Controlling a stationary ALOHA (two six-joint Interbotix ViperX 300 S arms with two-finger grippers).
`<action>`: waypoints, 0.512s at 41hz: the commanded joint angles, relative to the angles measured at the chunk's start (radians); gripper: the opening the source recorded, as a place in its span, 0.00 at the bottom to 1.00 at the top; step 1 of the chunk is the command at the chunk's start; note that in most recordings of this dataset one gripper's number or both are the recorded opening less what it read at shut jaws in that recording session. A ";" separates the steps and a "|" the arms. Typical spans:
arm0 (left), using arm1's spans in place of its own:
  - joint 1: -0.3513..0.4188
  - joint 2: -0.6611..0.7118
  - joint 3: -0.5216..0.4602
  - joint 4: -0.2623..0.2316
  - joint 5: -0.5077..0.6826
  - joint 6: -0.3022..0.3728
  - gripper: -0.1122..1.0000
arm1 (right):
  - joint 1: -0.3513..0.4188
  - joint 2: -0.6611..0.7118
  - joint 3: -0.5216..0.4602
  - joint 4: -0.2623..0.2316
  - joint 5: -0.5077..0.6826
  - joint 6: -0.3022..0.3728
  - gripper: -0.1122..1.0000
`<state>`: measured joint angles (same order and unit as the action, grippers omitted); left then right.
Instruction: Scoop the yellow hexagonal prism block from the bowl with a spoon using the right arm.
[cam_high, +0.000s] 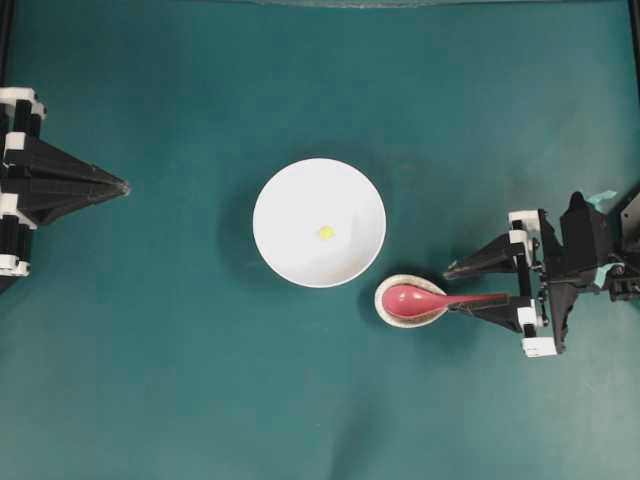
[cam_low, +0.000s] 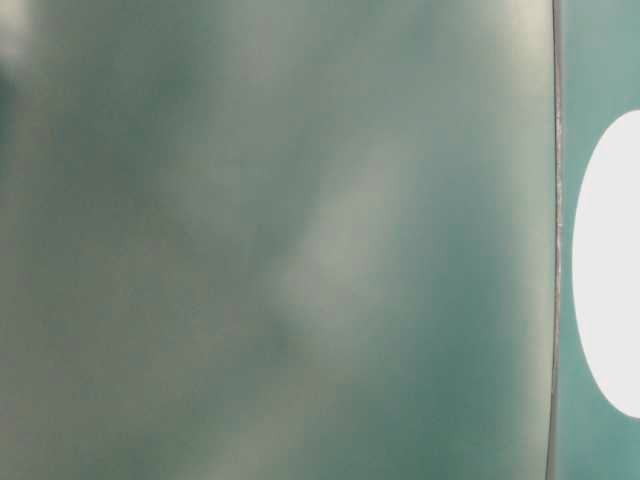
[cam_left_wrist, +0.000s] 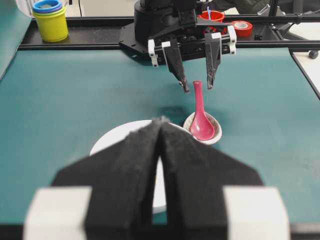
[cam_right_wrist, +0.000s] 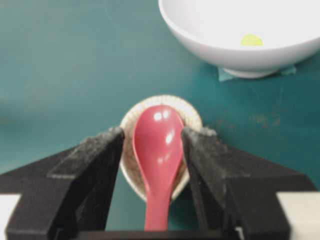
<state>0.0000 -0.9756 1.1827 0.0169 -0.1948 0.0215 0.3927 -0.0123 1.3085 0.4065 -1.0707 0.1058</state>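
Both right arm (cam_high: 478, 285) jaws spread, straddling spoon (cam_high: 425, 299) handle, ungripped; left jaws (cam_high: 122, 187) closed, empty; no legible writing.

On the desk (cam_high: 180, 380) there are two dishes: one large white bowl (cam_high: 290, 250) and one small speckled dish (cam_high: 392, 312). There is one red-pink spoon (cam_high: 430, 299) and one yellow block (cam_high: 326, 232). Two black robot arms are in view. Behind the desk stand one stack of cups (cam_left_wrist: 50, 19) and one red tape roll (cam_left_wrist: 242, 26).
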 joint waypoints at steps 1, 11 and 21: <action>0.000 0.008 -0.009 0.002 -0.005 0.000 0.09 | 0.021 0.038 -0.003 0.041 -0.049 -0.002 0.59; -0.002 0.008 -0.003 0.002 -0.006 0.000 0.09 | 0.087 0.140 0.009 0.101 -0.173 -0.002 0.59; -0.002 0.008 0.000 0.002 -0.006 -0.005 0.09 | 0.147 0.183 0.015 0.135 -0.198 -0.002 0.58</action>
<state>0.0000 -0.9756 1.1919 0.0153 -0.1948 0.0184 0.5246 0.1718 1.3238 0.5308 -1.2548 0.1058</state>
